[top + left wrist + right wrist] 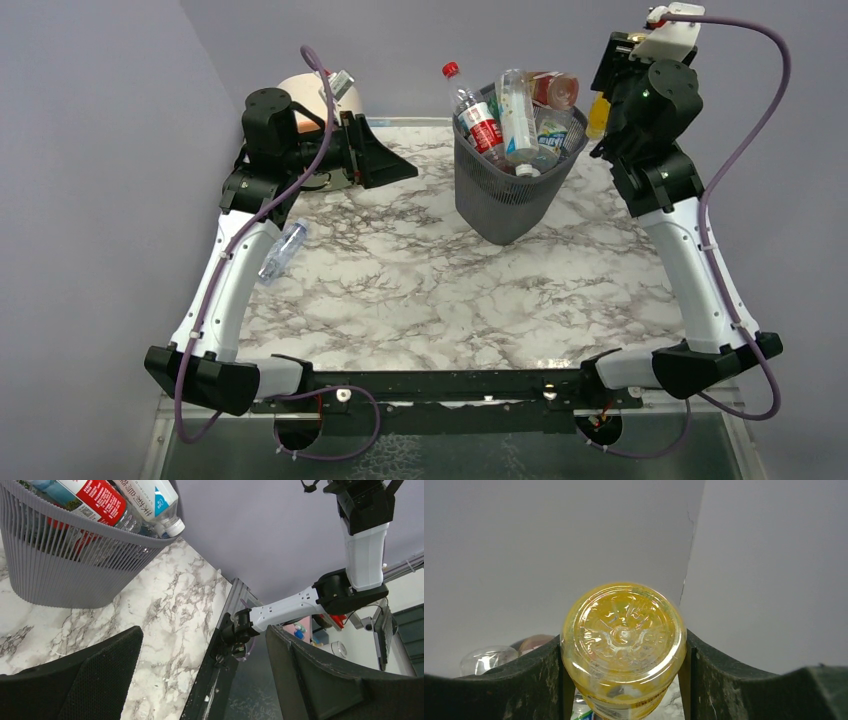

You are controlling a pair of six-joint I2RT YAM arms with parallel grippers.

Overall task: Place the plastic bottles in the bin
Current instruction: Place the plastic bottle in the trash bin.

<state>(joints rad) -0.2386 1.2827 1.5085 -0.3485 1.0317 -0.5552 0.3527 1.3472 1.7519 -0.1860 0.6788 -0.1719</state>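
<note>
while the left gripper (204,630) is idling wide and empty, the right gripper (624,646) is clamping a yellow bottle (624,627) just right of the bin (505,200) and should be releasing only directly above the bin.

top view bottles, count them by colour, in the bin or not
clear: 4 (red-label bottle, white-label bottle, blue-label bottle in the bin; loose bottle on the table)
yellow: 1 (yellow bottle in the right gripper)
reddish: 1 (reddish bottle in the bin)
total: 6 in view; the bin may hide more
</note>
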